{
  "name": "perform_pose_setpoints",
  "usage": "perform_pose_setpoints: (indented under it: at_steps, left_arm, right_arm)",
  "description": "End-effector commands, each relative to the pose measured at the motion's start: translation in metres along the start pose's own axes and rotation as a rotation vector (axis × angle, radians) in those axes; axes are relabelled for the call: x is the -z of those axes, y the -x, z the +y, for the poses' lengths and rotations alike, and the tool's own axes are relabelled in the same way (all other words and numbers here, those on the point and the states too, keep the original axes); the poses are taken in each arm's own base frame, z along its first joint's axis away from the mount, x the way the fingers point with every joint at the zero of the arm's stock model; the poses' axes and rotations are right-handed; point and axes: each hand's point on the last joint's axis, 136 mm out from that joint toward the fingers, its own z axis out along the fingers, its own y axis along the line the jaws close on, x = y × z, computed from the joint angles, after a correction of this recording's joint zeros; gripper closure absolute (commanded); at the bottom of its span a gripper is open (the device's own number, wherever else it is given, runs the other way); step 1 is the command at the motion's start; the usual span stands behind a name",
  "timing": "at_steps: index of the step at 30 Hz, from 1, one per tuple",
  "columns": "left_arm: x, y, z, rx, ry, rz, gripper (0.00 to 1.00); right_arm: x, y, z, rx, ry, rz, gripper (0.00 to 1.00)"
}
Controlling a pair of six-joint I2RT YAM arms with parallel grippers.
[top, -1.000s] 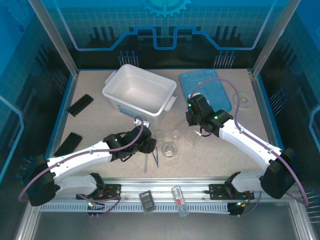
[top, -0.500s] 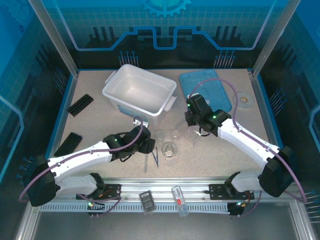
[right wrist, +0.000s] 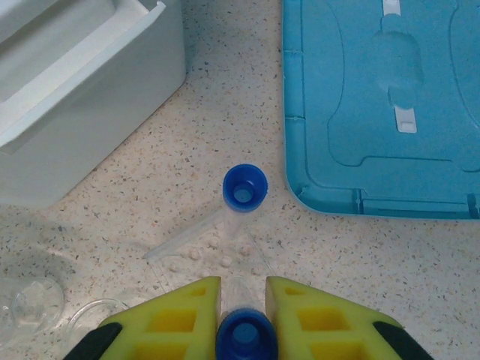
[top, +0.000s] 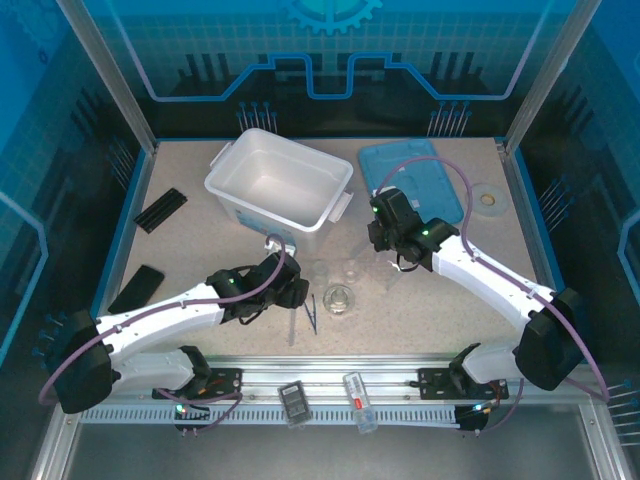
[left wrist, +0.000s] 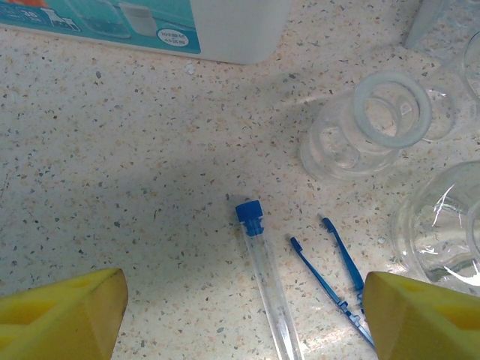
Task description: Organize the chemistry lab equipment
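Right gripper (right wrist: pixel 243 298) edged toward the bin (right wrist: pixel 75 82), pinching a blue-capped tube (right wrist: pixel 246 337); left gripper (left wrist: pixel 241 315) gapes

Nothing readable — the label (left wrist: pixel 178 36) on the white bin (left wrist: pixel 240 30) is blurred.

- Top external: fixed high above and behind the arm bases, tilted down and forward. A far view that takes in the whole speckled beige table (top: pixel 200 250).
- Left wrist: very near, facing straight down at the tabletop. It shares the dark blue slim tweezers (left wrist: pixel 334 270) with the top view.
- Right wrist: near, facing down. It shares a corner of the white plastic bin (right wrist: pixel 90 97) and the light-blue flat lid (right wrist: pixel 375 112) with the top view.
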Motion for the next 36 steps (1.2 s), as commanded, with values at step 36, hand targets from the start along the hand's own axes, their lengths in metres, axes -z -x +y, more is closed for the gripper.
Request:
perform_pose_setpoints:
  at_steps: [36]
  left_arm:
    - [-0.033, -0.056, 0.007, 0.065, 0.043, 0.196, 0.28]
  right_arm:
    - [0.06, 0.0, -0.021, -0.05, 0.006, -0.044, 0.6]
